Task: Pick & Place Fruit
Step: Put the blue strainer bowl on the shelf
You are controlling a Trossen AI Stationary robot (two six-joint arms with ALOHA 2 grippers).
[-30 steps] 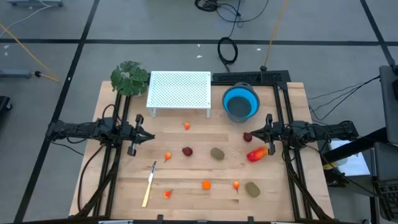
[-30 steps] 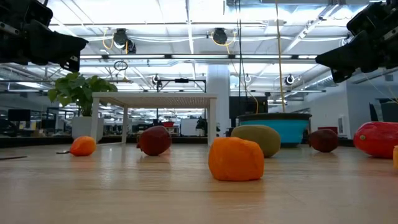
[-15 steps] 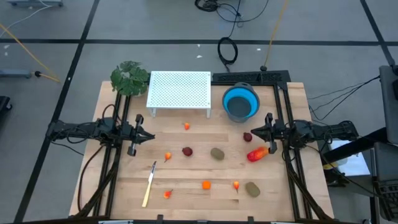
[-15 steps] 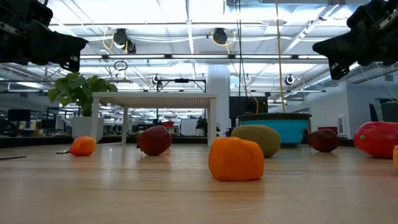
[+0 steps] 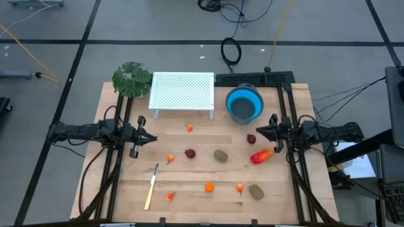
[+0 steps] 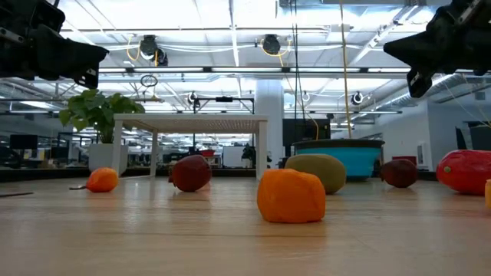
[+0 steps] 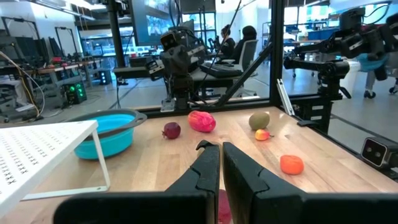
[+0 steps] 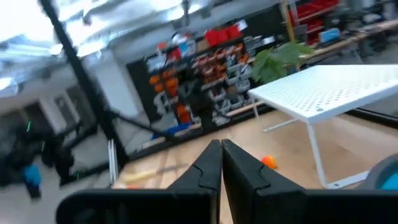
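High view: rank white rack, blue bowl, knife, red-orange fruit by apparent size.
1. white rack
2. blue bowl
3. knife, long but thin
4. red-orange fruit

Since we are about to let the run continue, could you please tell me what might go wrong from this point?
1. The right gripper is shut and hangs above the dark red fruit; descending without opening could knock the round piece rolling, perhaps against the nearby red-orange piece.
2. The blue bowl stands close beside the white rack, so a fruit carried there might clip the rack's edge.
3. The left gripper, also shut, holds nothing.
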